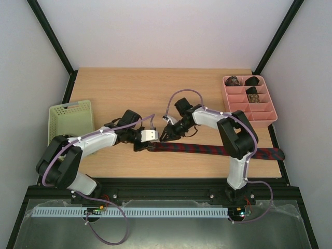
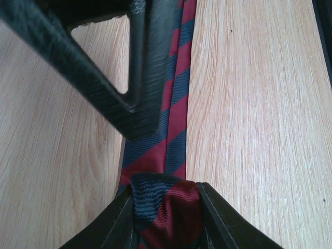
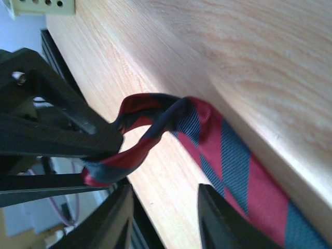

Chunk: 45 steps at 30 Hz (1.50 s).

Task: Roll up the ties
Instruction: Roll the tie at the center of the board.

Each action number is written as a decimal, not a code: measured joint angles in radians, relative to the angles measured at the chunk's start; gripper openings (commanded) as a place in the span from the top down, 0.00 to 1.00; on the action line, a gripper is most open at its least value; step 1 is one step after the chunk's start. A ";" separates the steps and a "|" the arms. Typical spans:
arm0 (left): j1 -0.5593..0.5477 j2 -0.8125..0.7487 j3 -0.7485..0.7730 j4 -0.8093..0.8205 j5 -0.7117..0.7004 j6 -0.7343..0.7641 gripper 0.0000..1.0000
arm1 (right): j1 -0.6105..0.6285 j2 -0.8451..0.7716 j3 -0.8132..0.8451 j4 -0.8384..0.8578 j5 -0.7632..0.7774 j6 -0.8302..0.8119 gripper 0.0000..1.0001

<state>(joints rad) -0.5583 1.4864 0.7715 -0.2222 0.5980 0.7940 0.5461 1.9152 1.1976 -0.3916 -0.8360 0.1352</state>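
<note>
A dark red tie with navy stripes (image 1: 207,150) lies flat along the near part of the table, its wide end at the right edge. My left gripper (image 1: 144,147) is shut on the tie's folded narrow end (image 2: 166,212), which bulges between the two fingers. In the right wrist view that end curls up as a small loop (image 3: 140,140) off the wood. My right gripper (image 1: 166,137) hovers just right of the loop, open (image 3: 163,207), with only bare table between its fingers. Four rolled ties (image 1: 252,96) sit in the pink tray.
The pink divided tray (image 1: 262,115) stands at the back right, its near compartments bare. A pale green mesh basket (image 1: 71,120) stands at the left edge. The two grippers are close together, the right one's black fingers (image 2: 145,78) looming over the tie.
</note>
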 measured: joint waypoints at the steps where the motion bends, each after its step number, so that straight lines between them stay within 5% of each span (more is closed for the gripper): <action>1: -0.004 0.008 0.006 0.005 0.000 -0.004 0.68 | -0.007 -0.015 -0.014 -0.001 -0.013 -0.002 0.58; 20: -0.098 0.161 0.056 0.127 -0.064 -0.143 0.70 | -0.018 0.011 -0.093 0.114 -0.092 0.120 0.64; 23: -0.099 0.169 0.065 0.133 -0.069 -0.153 0.70 | -0.018 0.016 -0.093 0.120 -0.085 0.125 0.79; 25: -0.099 0.170 0.066 0.137 -0.074 -0.158 0.63 | -0.018 0.016 -0.093 0.134 -0.086 0.128 0.89; 27: -0.098 0.171 0.066 0.139 -0.078 -0.160 0.42 | -0.018 0.018 -0.092 0.135 -0.075 0.139 0.97; 30: -0.093 0.171 0.067 0.140 -0.074 -0.153 0.20 | -0.018 0.031 -0.092 0.135 -0.064 0.127 0.99; 33: -0.082 0.170 0.068 0.130 -0.074 -0.127 0.09 | -0.018 0.043 -0.092 0.134 -0.059 0.117 0.99; 45: -0.099 0.265 0.186 -0.029 -0.133 0.044 0.14 | -0.018 0.045 -0.092 0.136 -0.064 0.116 0.99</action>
<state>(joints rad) -0.6575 1.7512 0.9573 -0.2516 0.4648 0.8379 0.5278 1.9602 1.1057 -0.2558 -0.9001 0.2508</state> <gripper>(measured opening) 0.871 0.031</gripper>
